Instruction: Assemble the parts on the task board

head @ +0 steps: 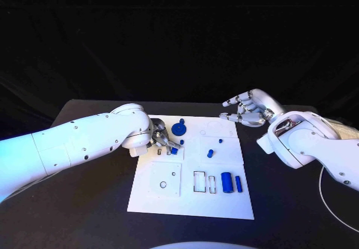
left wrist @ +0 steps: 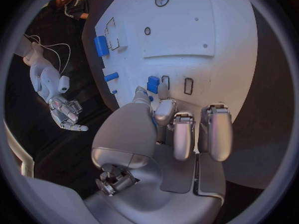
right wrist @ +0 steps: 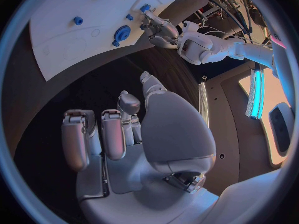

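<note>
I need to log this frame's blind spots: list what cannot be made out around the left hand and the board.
- Head view: whether the left hand grips the small blue part; fingers cover it.
- Left wrist view: the same blue part sits at the fingertips; contact unclear.
- Head view: white task board, slot outlines too small to identify.

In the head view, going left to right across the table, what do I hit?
Left hand at the task board's left edge → blue gear-like disc → small blue peg → two blue cylinders lying on their sides → right hand.
</note>
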Controlling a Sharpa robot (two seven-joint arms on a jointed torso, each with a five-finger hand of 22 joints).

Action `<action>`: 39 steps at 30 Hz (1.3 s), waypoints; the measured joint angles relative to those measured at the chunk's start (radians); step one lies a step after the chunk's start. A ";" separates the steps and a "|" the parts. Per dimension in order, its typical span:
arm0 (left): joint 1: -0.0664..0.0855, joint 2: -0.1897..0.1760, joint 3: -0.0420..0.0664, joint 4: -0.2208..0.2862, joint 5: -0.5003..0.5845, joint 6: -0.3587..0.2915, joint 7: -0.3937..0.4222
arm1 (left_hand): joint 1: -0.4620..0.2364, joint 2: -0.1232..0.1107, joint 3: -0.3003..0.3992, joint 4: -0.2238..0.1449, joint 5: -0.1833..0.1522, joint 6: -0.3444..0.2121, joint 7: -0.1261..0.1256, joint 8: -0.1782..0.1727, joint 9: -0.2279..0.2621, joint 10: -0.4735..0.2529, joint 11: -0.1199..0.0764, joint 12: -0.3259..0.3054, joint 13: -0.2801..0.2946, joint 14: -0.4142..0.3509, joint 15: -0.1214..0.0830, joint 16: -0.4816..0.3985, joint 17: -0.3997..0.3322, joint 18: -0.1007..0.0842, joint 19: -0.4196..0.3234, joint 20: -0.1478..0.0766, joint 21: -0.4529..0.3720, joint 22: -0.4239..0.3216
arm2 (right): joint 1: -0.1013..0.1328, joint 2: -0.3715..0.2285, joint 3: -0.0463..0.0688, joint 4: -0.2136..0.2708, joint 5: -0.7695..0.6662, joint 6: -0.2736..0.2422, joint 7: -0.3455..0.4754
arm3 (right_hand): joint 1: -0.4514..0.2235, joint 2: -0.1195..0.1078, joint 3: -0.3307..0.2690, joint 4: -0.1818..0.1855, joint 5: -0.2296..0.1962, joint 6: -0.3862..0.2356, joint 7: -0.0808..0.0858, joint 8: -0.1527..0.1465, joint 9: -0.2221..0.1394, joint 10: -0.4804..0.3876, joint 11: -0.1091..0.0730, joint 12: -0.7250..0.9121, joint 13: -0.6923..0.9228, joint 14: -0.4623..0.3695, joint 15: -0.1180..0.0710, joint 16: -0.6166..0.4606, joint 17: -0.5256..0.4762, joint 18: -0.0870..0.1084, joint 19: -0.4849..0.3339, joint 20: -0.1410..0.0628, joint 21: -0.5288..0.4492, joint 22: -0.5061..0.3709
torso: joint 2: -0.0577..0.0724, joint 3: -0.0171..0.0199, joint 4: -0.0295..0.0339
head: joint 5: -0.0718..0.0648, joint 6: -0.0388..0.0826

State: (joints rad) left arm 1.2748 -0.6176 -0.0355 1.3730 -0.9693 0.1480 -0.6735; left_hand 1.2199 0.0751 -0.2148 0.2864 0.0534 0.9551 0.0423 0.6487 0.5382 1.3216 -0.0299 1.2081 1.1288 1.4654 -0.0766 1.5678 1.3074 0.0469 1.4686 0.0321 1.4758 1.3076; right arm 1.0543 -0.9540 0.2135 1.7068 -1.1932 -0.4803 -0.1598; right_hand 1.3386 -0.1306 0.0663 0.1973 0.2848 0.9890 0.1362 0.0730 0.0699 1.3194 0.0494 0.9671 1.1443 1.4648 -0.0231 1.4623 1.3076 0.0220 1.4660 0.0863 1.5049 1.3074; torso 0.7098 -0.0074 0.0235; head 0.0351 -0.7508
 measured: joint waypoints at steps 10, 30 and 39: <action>0.000 -0.006 0.000 0.006 -0.001 -0.008 0.001 | 0.006 -0.002 0.000 0.000 0.000 -0.004 -0.004 0.005 0.005 0.001 -0.001 0.004 0.001 0.000 0.000 0.000 0.000 0.000 0.000 0.000 0.004 0.000 | -0.001 0.005 0.000 -0.005 -0.002 0.010 -0.002 | 0.006 0.006 -0.003 0.002 -0.012 0.007 0.000 0.000 0.000 0.000 0.000 0.000 0.000 0.000 0.000 0.000 0.000 0.000 0.000 0.000 0.000 0.000 | 0.000 -0.0002 0.0000 | 0.000 0.002; -0.001 -0.210 -0.003 0.163 0.393 -0.324 0.256 | 0.173 0.026 0.037 -0.017 0.033 -0.122 0.068 -0.115 -0.070 -0.271 0.067 -0.384 -0.426 -0.002 0.038 -0.172 0.001 0.063 -0.188 0.045 -0.336 -0.292 | -0.001 0.155 -0.061 -0.086 -0.217 0.160 0.066 | 0.172 0.040 0.110 -0.107 -0.097 0.068 -0.013 0.008 0.000 -0.021 -0.011 -0.007 -0.014 0.000 -0.008 0.000 0.000 0.000 0.000 -0.008 0.000 0.001 | 0.003 -0.0071 0.0117 | -0.006 0.010; -0.003 -0.282 -0.011 0.224 0.615 -0.459 0.429 | 0.208 0.023 0.055 -0.025 0.037 -0.125 0.071 -0.121 -0.088 -0.279 0.067 -0.404 -0.464 0.002 0.041 -0.212 0.001 0.078 -0.215 0.047 -0.403 -0.363 | 0.002 0.266 -0.096 -0.182 -0.370 0.234 0.087 | 0.178 0.036 0.137 -0.117 -0.113 0.054 -0.029 -0.006 -0.003 -0.023 -0.027 0.027 0.010 0.001 -0.028 0.000 0.001 0.000 -0.001 -0.024 0.000 0.001 | 0.008 -0.0162 0.0237 | -0.013 0.010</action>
State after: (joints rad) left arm 1.2718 -0.8992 -0.0461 1.5970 -0.3540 -0.3108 -0.2445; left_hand 1.4276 0.0985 -0.1594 0.2618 0.0902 0.8301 0.1137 0.5276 0.4502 1.0431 0.0375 0.8040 0.6647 1.4672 -0.0354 1.3554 1.3079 0.1253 1.2541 0.0788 1.0724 0.9443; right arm 1.0560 -0.6878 0.1175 1.5248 -1.5637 -0.2458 -0.0727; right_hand 1.5162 -0.0948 0.2031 0.0800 0.1719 1.0431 0.1067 0.0670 0.0668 1.2968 0.0223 0.9938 1.1540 1.4660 -0.0511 1.4622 1.3081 0.0219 1.4651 0.0625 1.5049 1.3079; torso 0.7183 -0.0236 0.0472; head 0.0217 -0.7403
